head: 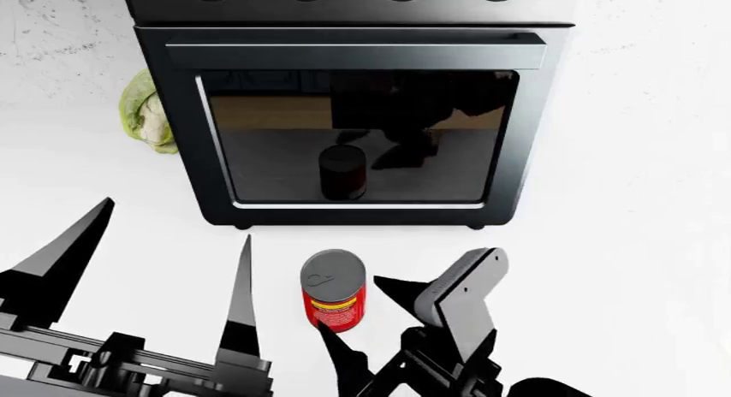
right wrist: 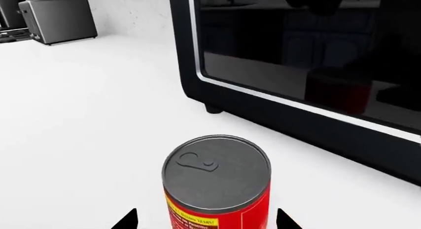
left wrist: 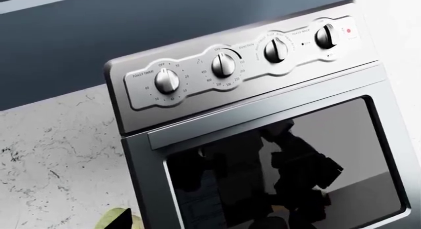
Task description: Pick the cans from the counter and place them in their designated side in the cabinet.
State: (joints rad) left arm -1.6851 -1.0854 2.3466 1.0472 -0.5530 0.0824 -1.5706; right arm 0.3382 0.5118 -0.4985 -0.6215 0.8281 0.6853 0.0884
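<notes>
One red can (head: 335, 290) with a dark grey lid stands upright on the white counter (head: 639, 243), just in front of the toaster oven. My right gripper (head: 361, 317) is open, with a finger on each side of the can and a gap at both sides. In the right wrist view the can (right wrist: 217, 184) fills the lower middle between the two dark fingertips (right wrist: 128, 220). My left gripper (head: 171, 234) stands open and empty over the counter, to the left of the can. The cabinet's underside shows at the top of the left wrist view.
A big toaster oven (head: 342, 115) with a dark glass door stands at the back; its knobs (left wrist: 224, 65) show in the left wrist view. The door mirrors a dim can image (head: 341, 173). A green leafy vegetable (head: 146, 115) lies to the oven's left. A grey appliance (right wrist: 58, 19) stands far off.
</notes>
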